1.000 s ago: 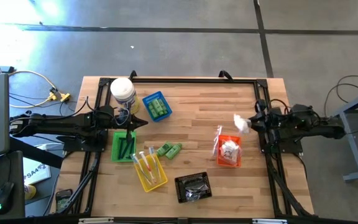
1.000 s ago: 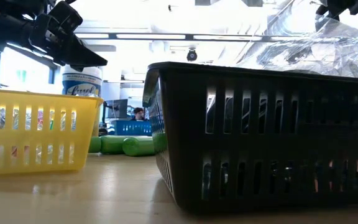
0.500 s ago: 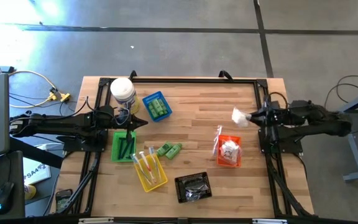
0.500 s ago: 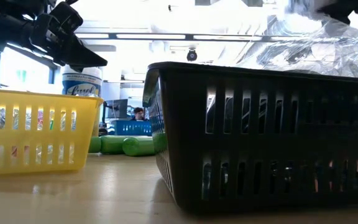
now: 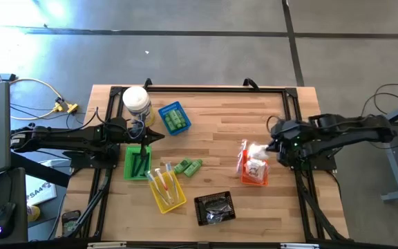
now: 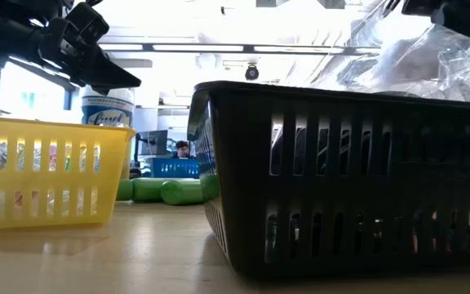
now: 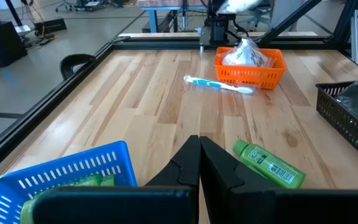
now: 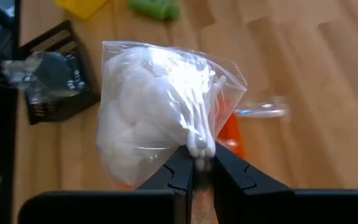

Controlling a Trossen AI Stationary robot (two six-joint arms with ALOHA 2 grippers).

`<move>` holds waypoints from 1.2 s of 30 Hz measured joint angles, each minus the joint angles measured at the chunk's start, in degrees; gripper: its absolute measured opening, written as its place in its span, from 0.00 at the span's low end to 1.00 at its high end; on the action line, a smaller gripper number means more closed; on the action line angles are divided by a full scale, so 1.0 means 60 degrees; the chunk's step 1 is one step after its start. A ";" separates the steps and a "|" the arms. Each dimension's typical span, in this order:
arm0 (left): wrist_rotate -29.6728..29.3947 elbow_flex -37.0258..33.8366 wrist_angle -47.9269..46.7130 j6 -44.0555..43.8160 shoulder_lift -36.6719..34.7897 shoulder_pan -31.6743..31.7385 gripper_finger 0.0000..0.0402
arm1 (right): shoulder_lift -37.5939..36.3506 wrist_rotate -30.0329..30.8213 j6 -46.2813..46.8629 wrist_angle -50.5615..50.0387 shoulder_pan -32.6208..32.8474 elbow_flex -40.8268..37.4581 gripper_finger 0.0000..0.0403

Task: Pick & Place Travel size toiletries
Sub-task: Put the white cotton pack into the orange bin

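Light wooden plank counter (image 5: 213,131) with a black metal frame fills the middle of the high view.

Left arm reaches in from the left edge; left claw (image 5: 159,135) sits left of centre, above the green plastic basket (image 5: 137,162), fingers pressed together, holding nothing. Parked.

Right arm comes in from the right edge; right claw (image 5: 271,147) is right of centre, clamped on the top edge of a clear plastic bag of white cotton swabs and puffs (image 8: 157,115). In the high view the bag (image 5: 256,150) hangs directly over the orange plastic basket (image 5: 254,174), which already holds another white puffy packet (image 7: 246,55). Can't tell if the bag touches the basket contents.

Big white jar with yellow label (image 5: 136,101) stands in the upper left of the counter. Blue plastic basket (image 5: 174,117) just right of it has small green bottles inside. Yellow plastic basket (image 5: 166,187), lower left of centre, holds thin clear-wrapped sticks. Black plastic basket (image 5: 215,207), bottom centre, holds crinkled clear wrap.

Two loose small green bottles (image 5: 188,167) lie on the counter between the green and orange baskets. A blue-and-white toothbrush in clear wrap (image 7: 219,84) lies just beside the orange basket.
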 joint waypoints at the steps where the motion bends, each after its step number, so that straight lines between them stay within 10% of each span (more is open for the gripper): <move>1: 0.0000 0.0000 0.0000 0.0000 0.0003 0.0000 0.00 | 0.0154 -0.0033 0.0251 0.0012 0.0113 0.0006 0.07; 18: 0.0033 0.0000 -0.0004 0.0007 0.0000 0.0000 0.00 | 0.3305 0.2006 0.2716 -0.0564 0.2594 0.0004 0.07; 36: 0.0025 0.0000 -0.0004 0.0102 0.0004 0.0000 0.00 | 0.5619 0.1484 0.2850 -0.0650 0.3363 0.0004 0.16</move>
